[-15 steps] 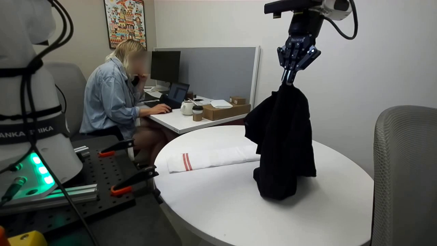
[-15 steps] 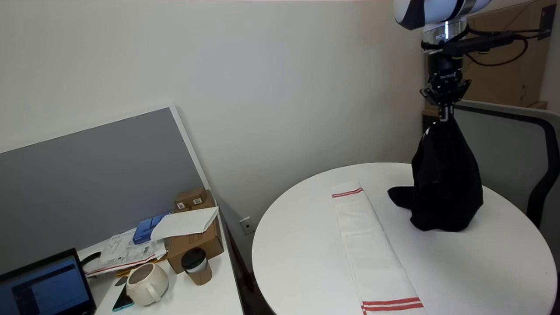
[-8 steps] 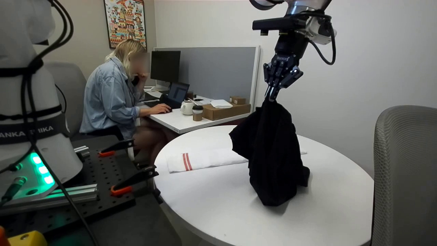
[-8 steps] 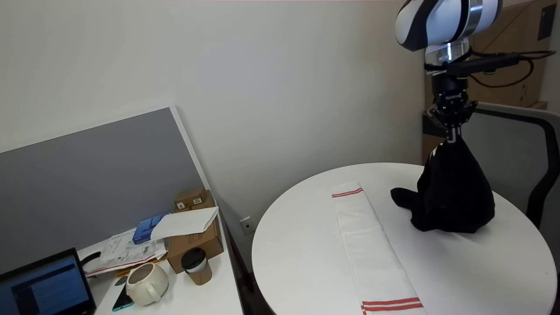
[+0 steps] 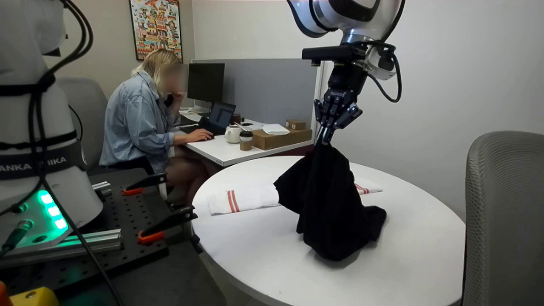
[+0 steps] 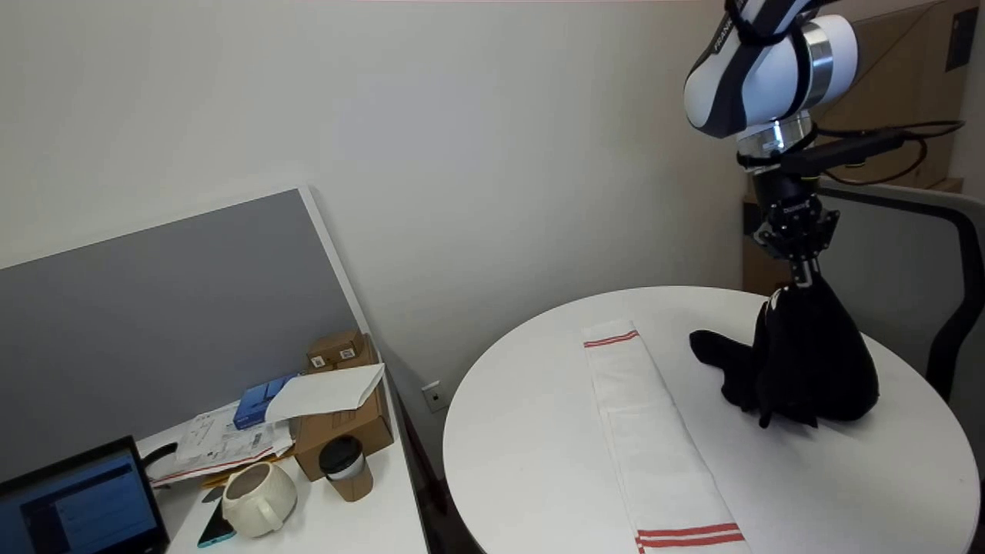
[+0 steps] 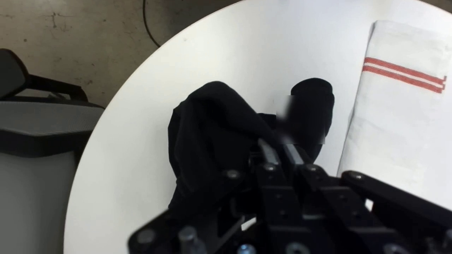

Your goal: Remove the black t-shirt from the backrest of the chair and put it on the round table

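Observation:
The black t-shirt (image 5: 331, 208) hangs bunched from my gripper (image 5: 324, 138), its lower part resting on the white round table (image 5: 408, 267). In an exterior view the shirt (image 6: 816, 362) stands as a cone with one flap spread on the table (image 6: 523, 438). My gripper (image 6: 805, 275) is above it, pointing down and slightly tilted, shut on the shirt's top. In the wrist view the fingertips (image 7: 277, 150) close on dark cloth, and the shirt (image 7: 212, 130) spreads below them. The grey mesh chair (image 5: 505, 212) stands beside the table with no shirt on its visible backrest.
A folded white towel with red stripes (image 6: 654, 431) lies on the table beside the shirt. A desk (image 5: 221, 155) with a laptop, mug, cup and boxes stands beyond, where a person (image 5: 136, 114) sits. Clamps (image 5: 170, 223) grip the robot's base plate.
My gripper has come down with the shirt and, in an exterior view, moved leftward. More of the shirt now rests and folds on the table. The gripper has stayed shut.

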Robot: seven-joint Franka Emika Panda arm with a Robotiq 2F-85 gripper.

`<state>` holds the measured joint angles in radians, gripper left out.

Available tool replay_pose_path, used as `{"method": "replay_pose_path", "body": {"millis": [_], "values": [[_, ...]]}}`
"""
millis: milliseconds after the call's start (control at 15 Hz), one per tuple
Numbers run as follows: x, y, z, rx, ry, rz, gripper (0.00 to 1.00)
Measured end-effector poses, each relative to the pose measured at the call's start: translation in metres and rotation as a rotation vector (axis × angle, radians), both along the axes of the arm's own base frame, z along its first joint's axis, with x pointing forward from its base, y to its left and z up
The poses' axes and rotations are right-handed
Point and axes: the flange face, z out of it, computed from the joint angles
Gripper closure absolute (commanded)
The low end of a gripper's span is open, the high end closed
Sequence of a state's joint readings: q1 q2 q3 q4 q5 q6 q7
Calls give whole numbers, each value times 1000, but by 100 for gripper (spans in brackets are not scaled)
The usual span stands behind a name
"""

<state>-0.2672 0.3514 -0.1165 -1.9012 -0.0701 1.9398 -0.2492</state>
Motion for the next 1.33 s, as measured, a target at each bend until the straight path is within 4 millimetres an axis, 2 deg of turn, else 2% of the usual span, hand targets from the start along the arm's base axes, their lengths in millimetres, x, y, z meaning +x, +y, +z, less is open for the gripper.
{"method": "replay_pose_path", "body": {"millis": [533,800,1333], "values": [[50,20,-48,-131,-138,99,92],[73,21,-71,-150,-181,114,92],[99,8,-81,-176,-226,114,92]]}}
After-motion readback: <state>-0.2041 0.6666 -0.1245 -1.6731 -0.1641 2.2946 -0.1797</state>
